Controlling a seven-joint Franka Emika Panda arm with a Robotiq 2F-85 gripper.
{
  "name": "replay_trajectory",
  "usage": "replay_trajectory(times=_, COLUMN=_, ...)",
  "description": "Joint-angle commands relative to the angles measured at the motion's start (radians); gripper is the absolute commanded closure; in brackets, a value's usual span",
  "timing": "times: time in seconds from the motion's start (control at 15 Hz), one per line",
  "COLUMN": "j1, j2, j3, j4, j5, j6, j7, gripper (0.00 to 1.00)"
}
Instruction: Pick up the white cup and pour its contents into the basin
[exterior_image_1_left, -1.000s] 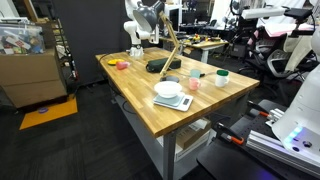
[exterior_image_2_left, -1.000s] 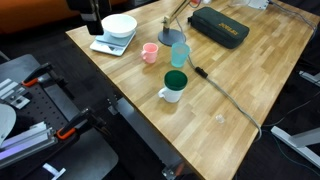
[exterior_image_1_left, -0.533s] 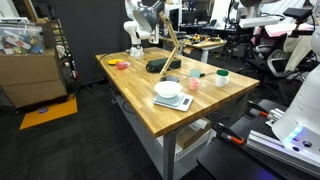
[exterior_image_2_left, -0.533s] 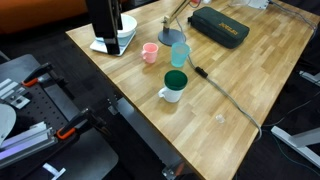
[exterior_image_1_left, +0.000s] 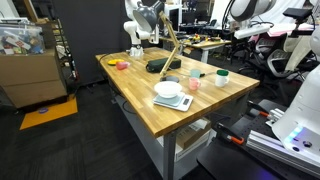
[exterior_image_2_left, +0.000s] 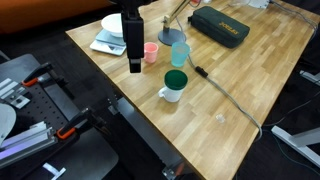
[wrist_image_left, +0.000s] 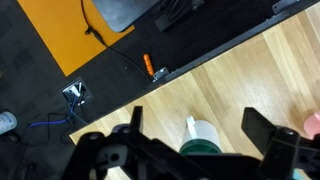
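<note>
The white cup (exterior_image_2_left: 173, 88) with a green top and a small handle stands near the table's front edge; it also shows in an exterior view (exterior_image_1_left: 221, 75). In the wrist view the cup (wrist_image_left: 203, 137) sits between my two fingers, below them. My gripper (wrist_image_left: 198, 128) is open and empty. In an exterior view the gripper (exterior_image_2_left: 133, 62) hangs above the table to the left of the pink cup (exterior_image_2_left: 150, 52), apart from the white cup. The dark round base of a desk lamp lies in the middle of the table, with the lamp's wooden arm rising from it.
A teal cup (exterior_image_2_left: 179, 54) stands beside the pink cup. A white bowl on a flat base (exterior_image_2_left: 113, 24) is behind the gripper. A black case (exterior_image_2_left: 220, 28) lies at the far side. A yellow-orange dish (exterior_image_1_left: 121, 64) sits at one end. A cable (exterior_image_2_left: 225, 100) runs across the table.
My gripper has come down a little and moved slightly towards the white cup, still high above the table. The cups have not moved.
</note>
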Motion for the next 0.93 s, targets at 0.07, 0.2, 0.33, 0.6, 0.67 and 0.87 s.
replay_trajectory(times=0.07, j1=0.015, j2=-0.002, j3=-0.015, j4=0.002, j5=-0.003, j6=-0.005, j7=0.002, gripper=0.00)
replay_trajectory(times=0.2, j1=0.013, j2=0.013, j3=-0.019, j4=0.010, j5=-0.004, j6=0.010, j7=0.009, gripper=0.00)
replay_trajectory(times=0.33, j1=0.016, j2=0.050, j3=-0.033, j4=0.026, j5=0.017, j6=0.030, j7=-0.027, gripper=0.00)
replay_trajectory(times=0.6, j1=0.016, j2=0.171, j3=-0.057, j4=0.062, j5=-0.027, j6=0.126, j7=-0.052, gripper=0.00)
replay_trajectory(times=0.67, j1=0.022, j2=0.206, j3=-0.065, j4=0.075, j5=-0.020, j6=0.161, j7=-0.085, gripper=0.00)
replay_trajectory(times=0.87, j1=0.043, j2=0.295, j3=-0.074, j4=0.115, j5=0.026, j6=0.234, j7=-0.196, gripper=0.00)
